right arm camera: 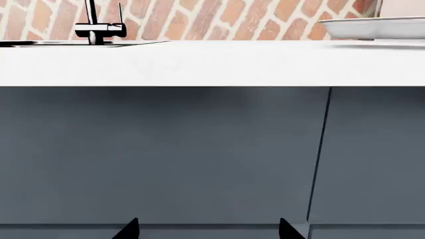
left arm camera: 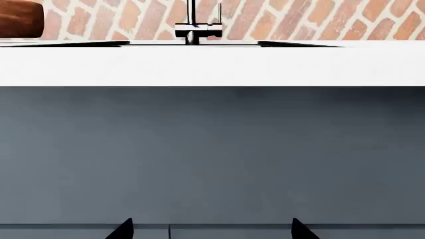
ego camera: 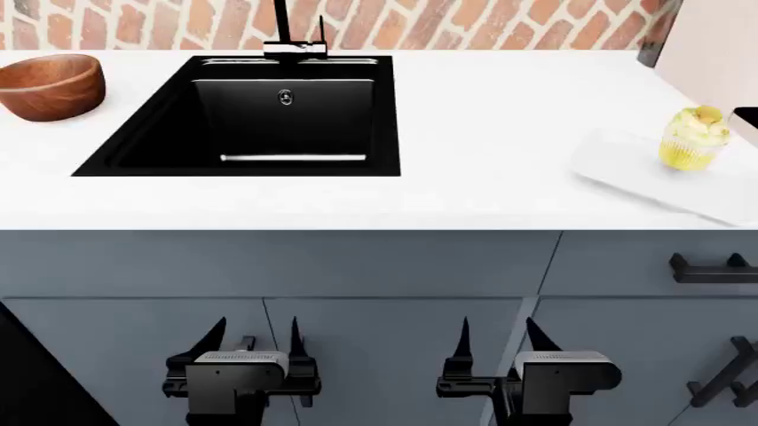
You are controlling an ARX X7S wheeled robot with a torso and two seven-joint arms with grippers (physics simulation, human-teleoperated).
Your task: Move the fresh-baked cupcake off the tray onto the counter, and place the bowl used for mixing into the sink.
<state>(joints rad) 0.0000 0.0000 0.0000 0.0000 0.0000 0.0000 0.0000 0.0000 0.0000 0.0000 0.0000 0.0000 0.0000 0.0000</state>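
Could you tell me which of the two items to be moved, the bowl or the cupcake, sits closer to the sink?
The bowl: it rests just left of the sink, while the cupcake sits far right on the tray.

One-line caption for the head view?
Both end effectors open below the counter; bowl left of sink, cupcake on tray.
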